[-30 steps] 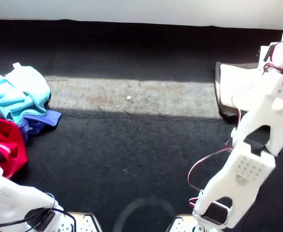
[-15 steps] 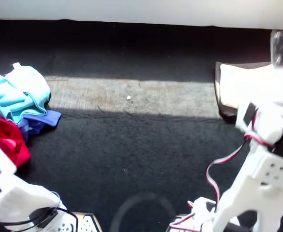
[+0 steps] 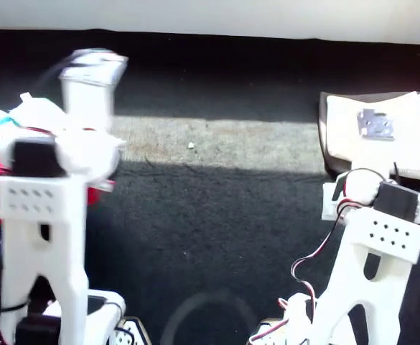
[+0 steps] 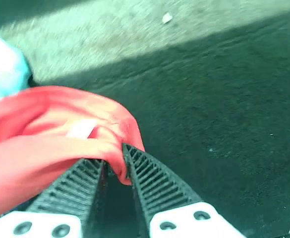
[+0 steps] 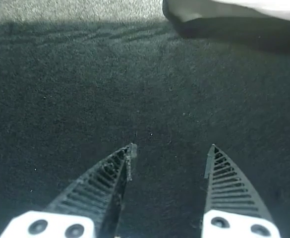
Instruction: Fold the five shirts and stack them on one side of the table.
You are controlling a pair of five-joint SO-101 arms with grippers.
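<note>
Your high camera looks steeply down over the table (image 3: 217, 215) from the arms' base side, taking both arms in. Your left wrist camera peers along the left gripper (image 4: 114, 154), close over the red shirt (image 4: 45, 134); it shares the sunlit strip (image 3: 231, 144) with the high view. Your right wrist camera rides low behind the right gripper (image 5: 172, 146), sharing the folded stack (image 3: 389, 140) at its near edge.
</note>
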